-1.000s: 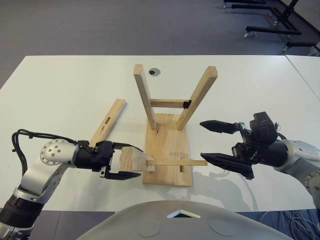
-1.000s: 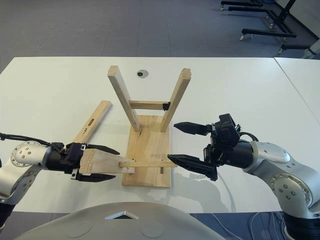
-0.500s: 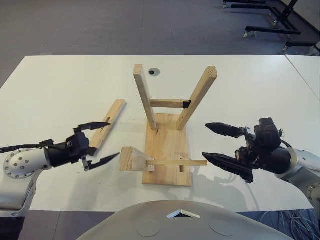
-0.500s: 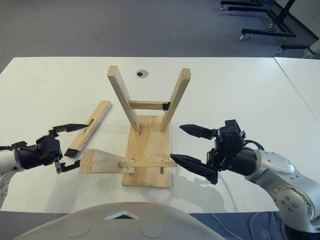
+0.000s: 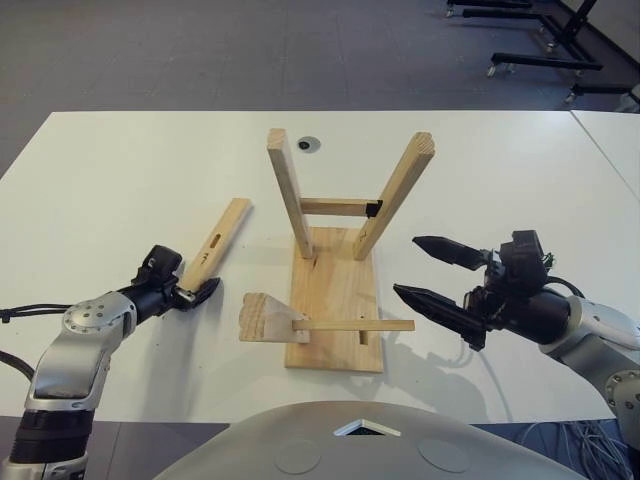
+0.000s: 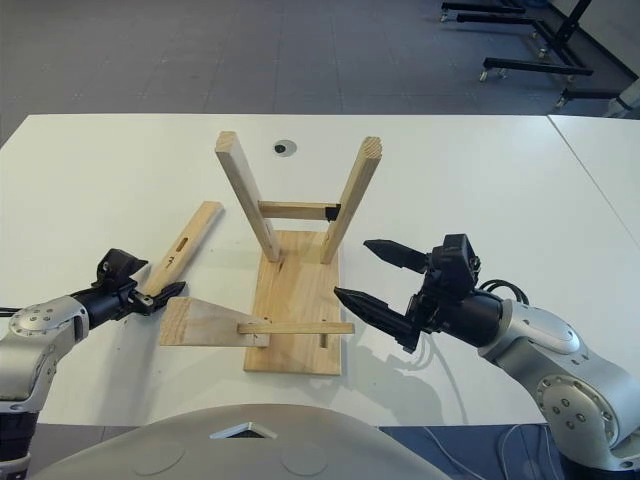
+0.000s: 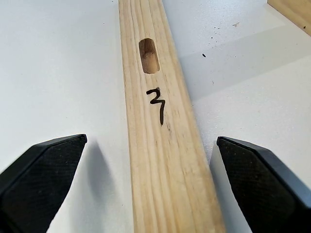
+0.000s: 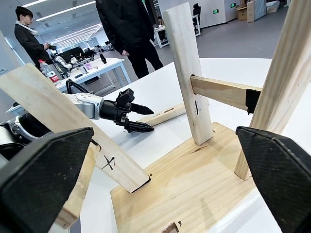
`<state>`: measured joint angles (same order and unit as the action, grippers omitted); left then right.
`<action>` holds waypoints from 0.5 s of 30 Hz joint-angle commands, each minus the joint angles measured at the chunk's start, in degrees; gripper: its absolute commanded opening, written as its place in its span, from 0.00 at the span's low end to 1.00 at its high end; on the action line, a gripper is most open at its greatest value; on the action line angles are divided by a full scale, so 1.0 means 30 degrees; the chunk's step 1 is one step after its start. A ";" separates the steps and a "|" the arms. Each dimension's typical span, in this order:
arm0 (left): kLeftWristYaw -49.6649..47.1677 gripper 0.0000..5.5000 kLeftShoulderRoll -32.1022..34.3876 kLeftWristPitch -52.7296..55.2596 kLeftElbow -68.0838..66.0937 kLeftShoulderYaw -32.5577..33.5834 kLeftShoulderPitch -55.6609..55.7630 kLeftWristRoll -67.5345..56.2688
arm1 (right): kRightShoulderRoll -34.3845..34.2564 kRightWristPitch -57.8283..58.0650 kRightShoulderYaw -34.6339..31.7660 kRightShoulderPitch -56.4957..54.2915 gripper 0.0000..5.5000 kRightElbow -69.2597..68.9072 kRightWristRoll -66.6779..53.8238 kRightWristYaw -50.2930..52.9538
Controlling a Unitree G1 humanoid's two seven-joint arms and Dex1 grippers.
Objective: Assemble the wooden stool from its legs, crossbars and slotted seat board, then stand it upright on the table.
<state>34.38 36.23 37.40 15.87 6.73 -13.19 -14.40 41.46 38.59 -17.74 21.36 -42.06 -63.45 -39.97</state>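
Note:
The slotted seat board lies flat on the white table. Two legs stand up from its far end, joined by a crossbar. A third leg stands up from the board's near left corner, with a thin crossbar sticking out of it over the board. A loose leg, slotted and marked 3, lies to the left. My left gripper is open, with its fingers on either side of that leg's near end. My right gripper is open just right of the board, holding nothing.
A round cable hole sits in the table behind the standing legs. Another table adjoins at the right. Wheeled black stands are on the floor at the far right. The table's near edge runs just below both arms.
My left gripper let go of the standing third leg, drew back left and now straddles the loose leg's near end. My right gripper shifted slightly and stays open.

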 commanded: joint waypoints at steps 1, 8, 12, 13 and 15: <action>0.0225 0.90 0.0630 0.1284 -0.0349 -0.0354 -0.0056 0.0099 | -0.0135 -0.0114 0.0214 0.0083 0.98 -0.0177 0.0306 0.0175; 0.0797 0.72 0.1473 0.2091 -0.1123 -0.1462 0.0462 0.0382 | -0.0502 -0.0573 0.0593 0.0087 0.98 -0.0166 0.1153 0.0089; 0.1115 0.62 0.1502 0.2099 -0.1441 -0.1834 0.1037 0.0131 | -0.0648 -0.0865 0.0991 -0.0211 0.98 -0.0007 0.1727 -0.0036; 0.1101 0.59 0.1423 0.2086 -0.1597 -0.1873 0.1171 0.0117 | -0.0678 -0.0934 0.1057 -0.0252 0.98 0.0027 0.1860 -0.0067; 0.0748 0.55 0.1202 0.2009 -0.2090 -0.1952 0.1489 0.0314 | -0.0722 -0.1035 0.1120 -0.0253 0.98 0.0047 0.2005 -0.0110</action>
<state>38.04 40.48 41.26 12.87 2.57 -8.12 -15.09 39.37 36.07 -14.73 21.01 -41.98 -58.41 -40.15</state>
